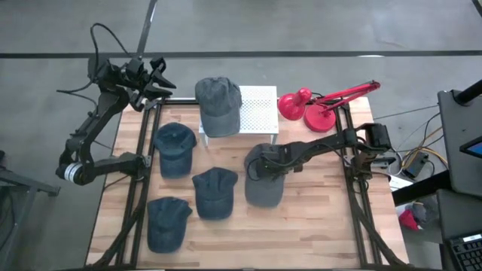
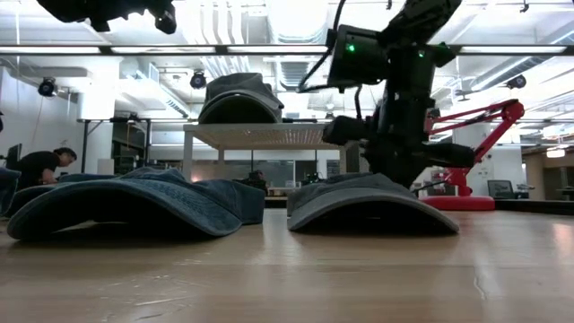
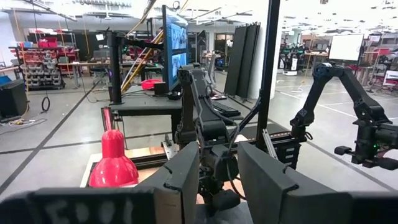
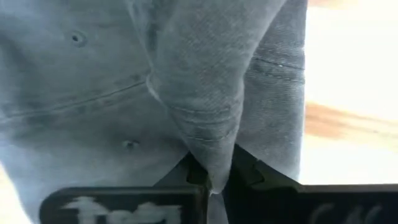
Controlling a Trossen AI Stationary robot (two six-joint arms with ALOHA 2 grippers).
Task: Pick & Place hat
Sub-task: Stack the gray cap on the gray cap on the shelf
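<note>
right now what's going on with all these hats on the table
The right gripper is down on a grey hat lying on the wooden table, and the right wrist view shows its jaws pinching a fold of the hat's fabric. Another grey hat already sits on the white stand at the back. Three blue hats lie untouched on the left half of the table. The left gripper is parked off the table's back left corner, jaws open.

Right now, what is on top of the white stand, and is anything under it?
One grey hat lies on the white stand, covering its left part. In the low view the space under the stand shows nothing on the table there, though blue hats hide its lower left.
</note>
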